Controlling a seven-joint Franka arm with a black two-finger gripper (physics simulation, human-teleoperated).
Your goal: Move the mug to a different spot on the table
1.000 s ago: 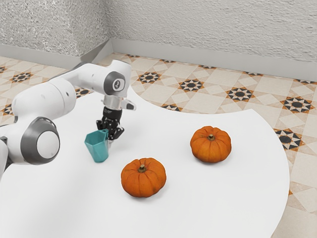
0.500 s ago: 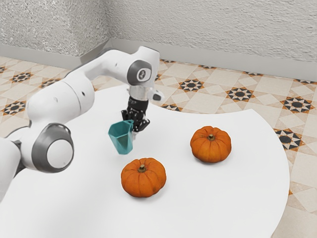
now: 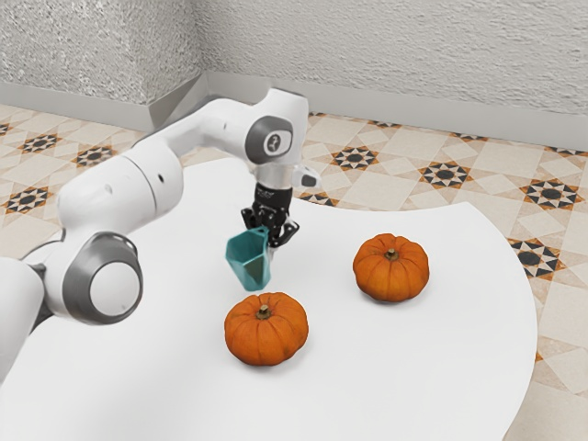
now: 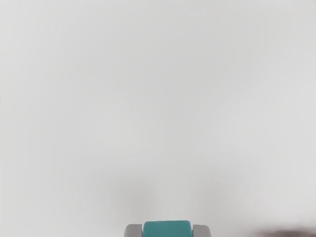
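Observation:
A teal angular mug (image 3: pixel 248 261) hangs tilted just above the white table (image 3: pixel 413 367), held by its rim. My black gripper (image 3: pixel 269 236) is shut on that rim, coming down from above. The mug sits a little behind the nearer orange pumpkin (image 3: pixel 265 327). In the wrist view a strip of the teal mug (image 4: pixel 167 229) shows right under my hand, clamped between grey finger pads (image 4: pixel 132 231), with bare white tabletop beyond it.
A second orange pumpkin (image 3: pixel 390 266) lies toward the exterior view's right of my gripper. The table's curved edge (image 3: pixel 528 303) runs along the exterior view's right, with patterned floor tiles beyond it. White tabletop stretches in front of the pumpkins.
My arm has carried the mug toward the exterior view's right across the table, from beside my base to just behind the nearer pumpkin. The grip on the rim has stayed the same.

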